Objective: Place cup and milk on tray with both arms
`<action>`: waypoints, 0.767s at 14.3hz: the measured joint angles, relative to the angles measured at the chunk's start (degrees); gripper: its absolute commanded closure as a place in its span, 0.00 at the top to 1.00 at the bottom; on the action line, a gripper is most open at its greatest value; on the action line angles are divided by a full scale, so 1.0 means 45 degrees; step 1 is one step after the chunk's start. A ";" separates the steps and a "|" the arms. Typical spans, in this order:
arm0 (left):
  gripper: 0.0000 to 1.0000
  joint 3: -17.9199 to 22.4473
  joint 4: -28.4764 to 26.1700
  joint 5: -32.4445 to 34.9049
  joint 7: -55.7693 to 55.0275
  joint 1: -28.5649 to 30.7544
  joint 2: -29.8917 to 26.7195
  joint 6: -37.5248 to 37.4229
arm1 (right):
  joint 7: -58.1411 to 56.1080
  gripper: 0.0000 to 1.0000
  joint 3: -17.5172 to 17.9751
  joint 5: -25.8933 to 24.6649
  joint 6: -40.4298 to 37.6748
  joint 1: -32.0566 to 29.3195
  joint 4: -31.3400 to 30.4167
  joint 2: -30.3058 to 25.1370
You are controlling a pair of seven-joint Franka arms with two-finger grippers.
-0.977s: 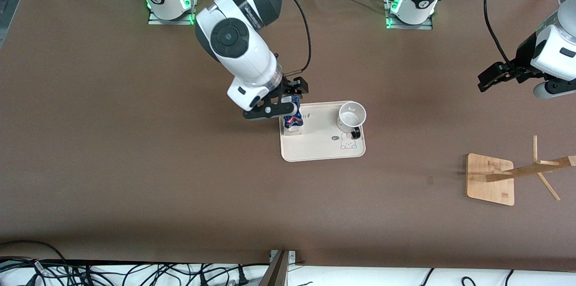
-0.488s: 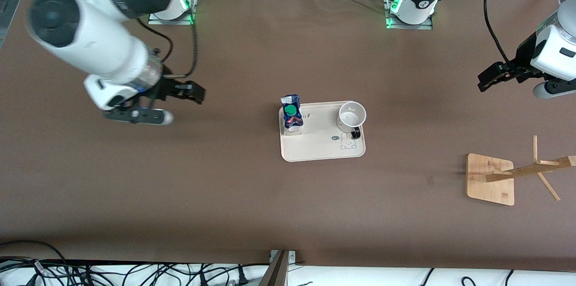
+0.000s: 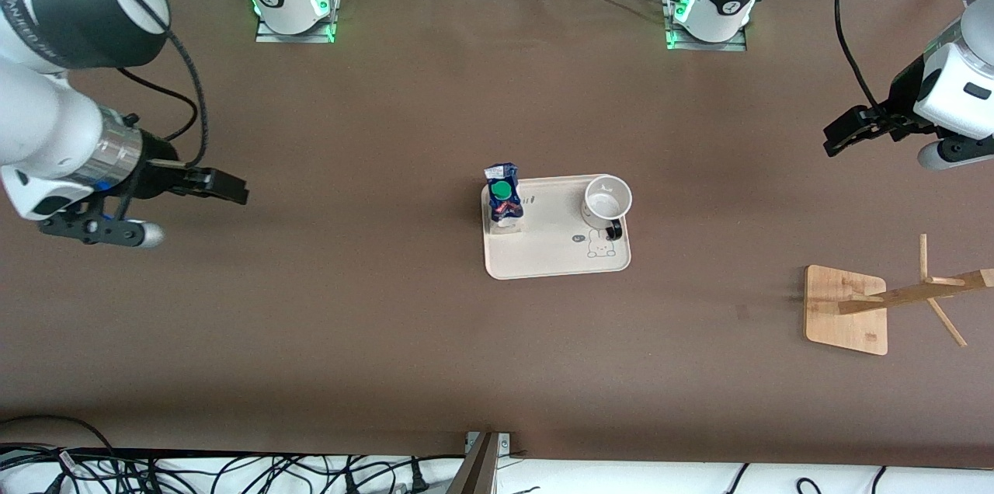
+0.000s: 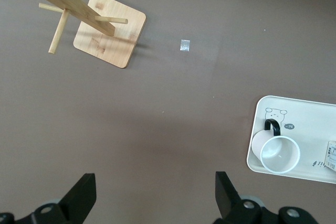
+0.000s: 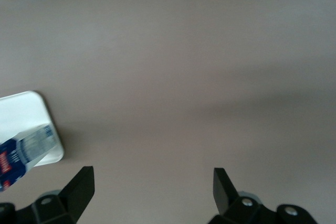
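Observation:
The cream-white tray point(image 3: 555, 255) lies mid-table. The milk point(image 3: 503, 202) stands upright on the tray's corner toward the right arm's end. The cup point(image 3: 606, 199) stands upright on the tray's end toward the left arm, its handle toward the front camera. My right gripper point(image 3: 182, 210) is open and empty, above bare table well off toward the right arm's end; its wrist view shows open fingers point(image 5: 79, 187), the tray corner point(image 5: 21, 114) and the milk point(image 5: 23, 153). My left gripper point(image 3: 885, 146) waits open and empty over the table's left-arm end; its wrist view shows the cup point(image 4: 280, 153) on the tray point(image 4: 310, 114).
A wooden mug stand with a square base point(image 3: 846, 309) and slanted pegs stands toward the left arm's end, nearer the front camera than the tray; it also shows in the left wrist view point(image 4: 110, 30). A small tape mark point(image 3: 743, 311) lies beside it. Cables run along the table's front edge.
My right gripper has let go of the milk, which stays standing on the tray, and has swung away toward the right arm's end of the table. The left arm has not moved.

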 measured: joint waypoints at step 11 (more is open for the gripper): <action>1.00 -0.0006 0.0000 0.0000 0.0000 -0.0017 0.0000 -0.0003 | -0.3975 1.00 -0.1364 -0.0357 -0.0543 -0.1662 0.0019 -0.0181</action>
